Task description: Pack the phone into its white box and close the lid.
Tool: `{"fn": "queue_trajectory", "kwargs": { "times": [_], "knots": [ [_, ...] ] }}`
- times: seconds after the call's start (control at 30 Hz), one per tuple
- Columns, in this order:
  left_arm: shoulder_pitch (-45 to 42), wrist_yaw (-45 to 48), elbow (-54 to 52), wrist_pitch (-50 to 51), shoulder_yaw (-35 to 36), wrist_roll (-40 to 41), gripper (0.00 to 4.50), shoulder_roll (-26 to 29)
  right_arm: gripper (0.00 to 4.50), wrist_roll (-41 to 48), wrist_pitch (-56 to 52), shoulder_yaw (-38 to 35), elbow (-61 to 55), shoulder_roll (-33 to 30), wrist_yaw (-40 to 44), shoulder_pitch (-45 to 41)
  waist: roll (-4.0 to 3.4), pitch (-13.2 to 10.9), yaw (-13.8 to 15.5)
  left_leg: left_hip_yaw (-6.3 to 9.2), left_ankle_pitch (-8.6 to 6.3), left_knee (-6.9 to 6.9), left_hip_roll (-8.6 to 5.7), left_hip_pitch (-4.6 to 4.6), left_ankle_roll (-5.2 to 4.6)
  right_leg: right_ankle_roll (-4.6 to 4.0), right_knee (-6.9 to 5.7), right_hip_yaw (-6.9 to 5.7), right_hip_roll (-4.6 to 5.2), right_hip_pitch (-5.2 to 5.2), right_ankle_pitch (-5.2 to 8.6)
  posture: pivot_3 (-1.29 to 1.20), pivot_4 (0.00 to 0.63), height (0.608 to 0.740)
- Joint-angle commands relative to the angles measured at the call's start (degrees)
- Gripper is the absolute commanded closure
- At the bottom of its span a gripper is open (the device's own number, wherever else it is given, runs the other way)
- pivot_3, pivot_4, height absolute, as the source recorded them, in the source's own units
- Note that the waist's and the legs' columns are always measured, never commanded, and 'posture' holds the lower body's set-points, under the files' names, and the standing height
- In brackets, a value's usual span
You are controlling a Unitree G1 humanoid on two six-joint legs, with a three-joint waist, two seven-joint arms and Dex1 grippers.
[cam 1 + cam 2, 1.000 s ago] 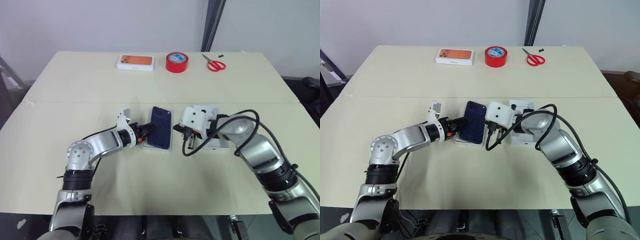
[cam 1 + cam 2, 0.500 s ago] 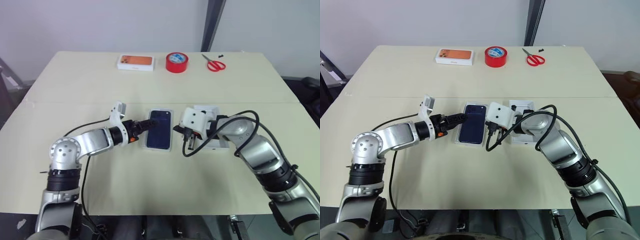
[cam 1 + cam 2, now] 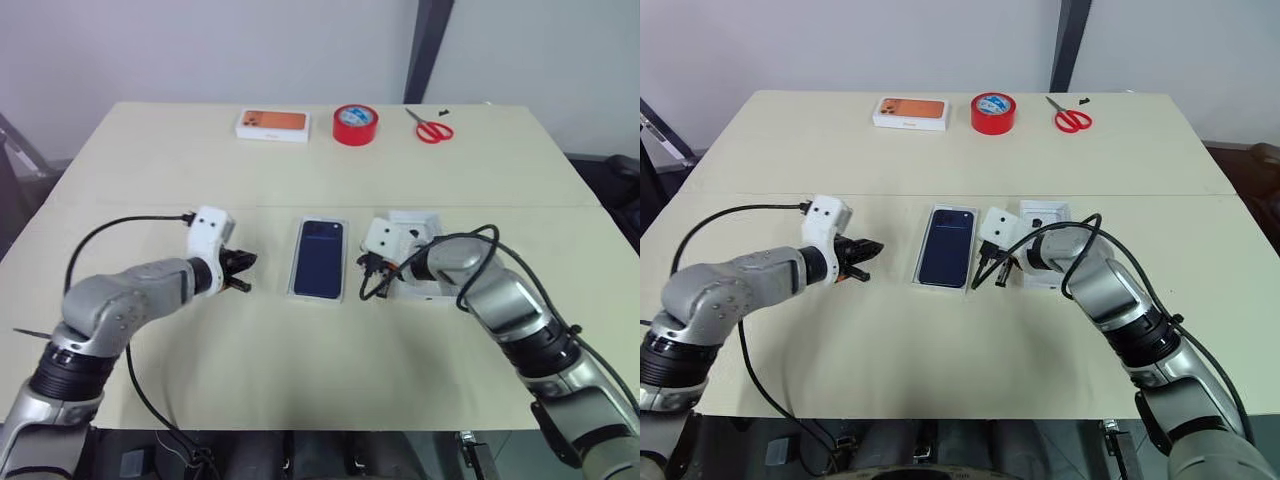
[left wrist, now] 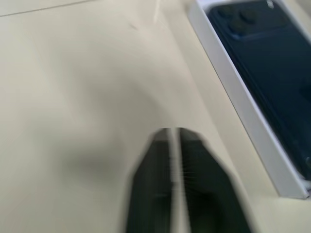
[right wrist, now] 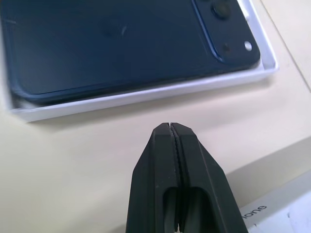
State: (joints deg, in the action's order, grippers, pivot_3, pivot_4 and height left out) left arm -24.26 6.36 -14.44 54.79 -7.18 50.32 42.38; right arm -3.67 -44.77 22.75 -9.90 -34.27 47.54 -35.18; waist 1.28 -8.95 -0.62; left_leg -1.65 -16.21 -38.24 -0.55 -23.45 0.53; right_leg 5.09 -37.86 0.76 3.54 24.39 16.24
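We are looking down over a wide cream table (image 3: pixel 300 350). At its far edge a white box with an orange top (image 3: pixel 272 124), a roll of red tape (image 3: pixel 355 124) and a pair of red-handled scissors (image 3: pixel 431 128) are lying in a row, well apart from where we are working.

Near the middle, the white box (image 3: pixel 320 296) is sitting flat on the table, and the phone (image 3: pixel 320 258) is lying inside it, dark glossy back up, with its camera cluster at the far end. The box's white rim is showing round part of the phone in the right wrist view. Just beside the box, on its right, the lid (image 3: pixel 1044 228) is resting on the table, partly hidden behind our right wrist; a bit of grey lettering is showing on its white side in the right wrist view.

Our left gripper (image 3: pixel 243 272) is hovering low over bare table to the left of the box, clear of it, its two black fingers closing on nothing. Our right gripper (image 5: pixel 175 133) is pointing down at the table in the narrow strip between the box and the lid, its fingers (image 5: pixel 194 179) meeting tip to tip and holding nothing.
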Motion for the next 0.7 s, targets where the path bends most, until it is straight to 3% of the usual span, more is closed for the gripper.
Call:
{"fn": "queue_trajectory", "kwargs": {
  "times": [0.03,0.23,0.37,0.53,0.7],
  "knots": [
    [-0.4,4.1,0.1,-2.2,-1.4,-5.8,4.46,-1.1,4.5,-1.1,0.2,-0.5,-1.7,0.4,-1.6,-1.1,0.0,0.0,-0.1,0.0,0.0,0.0,0.0,-0.01,-0.01,0.0,0.0,0.0,0.01,0.01,0.0,0.0,0.15,0.725],
    [3.6,11.9,-1.3,-6.4,-0.7,-11.7,4.46,-1.4,4.5,6.8,5.4,-4.8,-10.6,-1.6,4.8,3.0,-0.01,0.0,-0.3,0.0,-0.18,0.01,0.02,-0.01,-0.32,0.01,-0.01,0.0,0.0,0.03,-0.01,0.0,0.15,0.725],
    [9.2,21.3,-4.2,-12.7,1.8,-13.3,4.46,0.7,4.5,12.3,2.9,-5.4,-15.9,-1.3,7.8,6.4,-0.01,0.0,-0.3,0.01,-0.22,0.02,0.04,-0.01,-0.39,0.01,-0.01,-0.01,0.02,0.03,-0.01,0.0,0.15,0.725],
    [15.7,31.7,-7.0,-20.7,3.8,-16.7,4.46,5.2,4.5,11.0,2.3,-1.4,-14.7,-0.2,5.8,7.1,-0.03,0.0,-0.4,0.02,-0.23,0.02,0.05,0.02,-0.39,-0.02,-0.03,-0.01,0.1,0.02,0.01,0.0,0.15,0.725],
    [19.2,36.9,-8.7,-23.3,6.7,-16.5,4.46,5.9,4.5,10.6,1.6,0.5,-12.0,1.1,4.3,6.3,-0.05,0.0,-0.3,0.02,-0.26,0.03,0.05,0.01,-0.43,-0.06,0.02,-0.01,0.13,0.02,0.03,0.0,0.15,0.725]
  ]
}}
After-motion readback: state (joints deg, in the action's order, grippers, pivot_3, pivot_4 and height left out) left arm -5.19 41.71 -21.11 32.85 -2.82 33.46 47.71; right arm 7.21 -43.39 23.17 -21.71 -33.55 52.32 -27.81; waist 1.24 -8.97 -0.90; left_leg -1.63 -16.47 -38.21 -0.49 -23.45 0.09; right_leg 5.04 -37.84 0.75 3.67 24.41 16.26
